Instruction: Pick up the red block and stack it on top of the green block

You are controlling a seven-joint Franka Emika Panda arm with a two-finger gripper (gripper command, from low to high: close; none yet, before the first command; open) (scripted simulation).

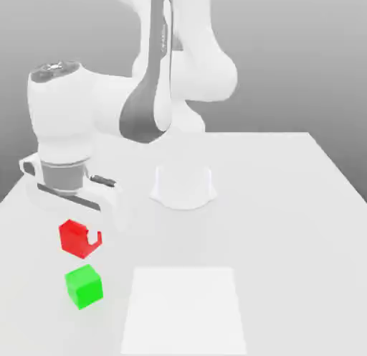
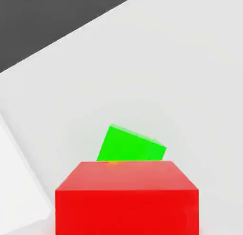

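Glossy red block point(image 1: 77, 237) is held in the gripper, higher than the equally sized green block point(image 1: 84, 286).

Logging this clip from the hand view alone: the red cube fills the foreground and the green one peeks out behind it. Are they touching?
Observer: No. In the exterior view the red block and the green block are apart, with a strip of table showing between them.
Operator: Where is the pincer?
Observer: The pincer is right at the red block, with the hand directly above it.
Operator: Anything else near the green one?
Observer: A flat white square patch lies on the table to the exterior view's right of it.
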